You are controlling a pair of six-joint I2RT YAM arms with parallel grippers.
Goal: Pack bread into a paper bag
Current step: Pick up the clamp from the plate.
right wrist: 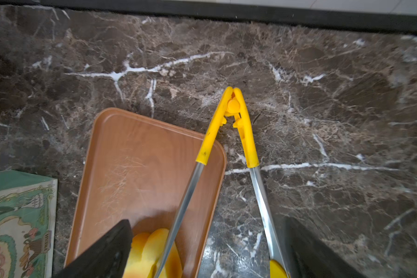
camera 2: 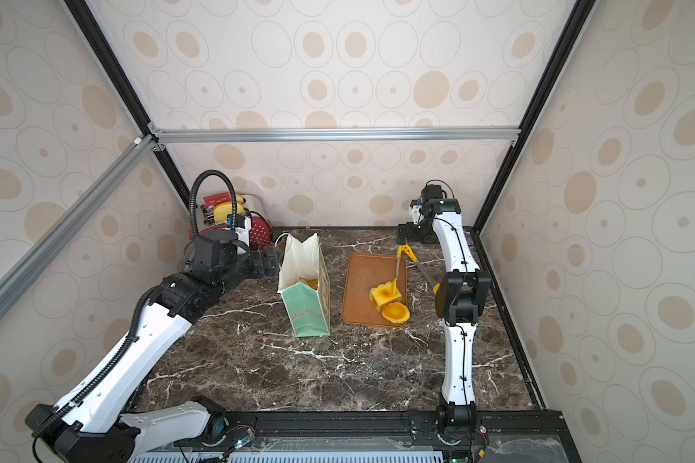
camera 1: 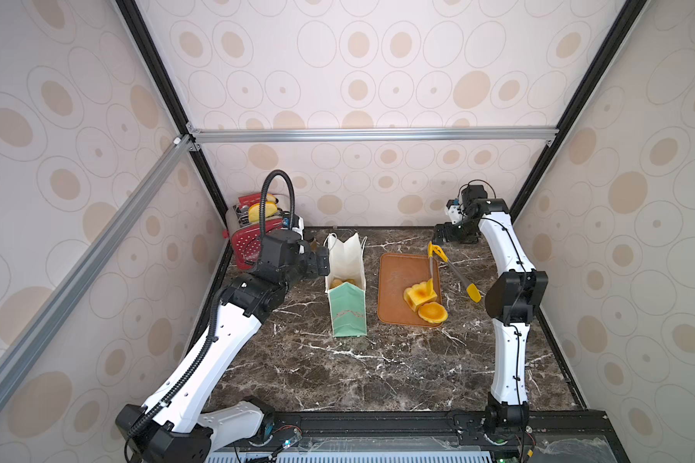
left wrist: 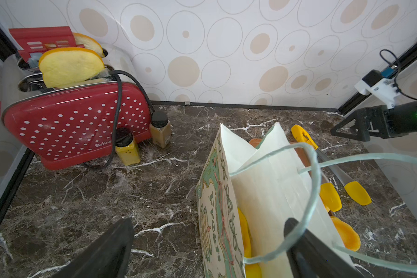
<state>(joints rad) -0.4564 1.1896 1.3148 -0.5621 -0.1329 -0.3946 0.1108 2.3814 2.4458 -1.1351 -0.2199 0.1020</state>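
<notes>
The left hand [camera 1: 322, 260], fingers apart, straddles a wall of the upright paper bag [camera 1: 348, 310], which stands toward the worktop's [camera 1: 378, 368] rear edge with bread [camera 1: 341, 283] inside. A square loaf [camera 1: 419, 294] and round bun [camera 1: 433, 313] sit at the tray's [camera 1: 396, 276] front right corner. The right hand [camera 1: 439, 237], spread wide, flanks the tongs [camera 1: 455, 273].

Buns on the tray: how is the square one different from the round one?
The square bun is blocky; the round bun is flat like a tart. The square bun lies fully on the tray; the round bun pokes over its rim. One arm of the tongs reaches over the square bun, not the round bun. Both are golden yellow and outside the bag.
</notes>
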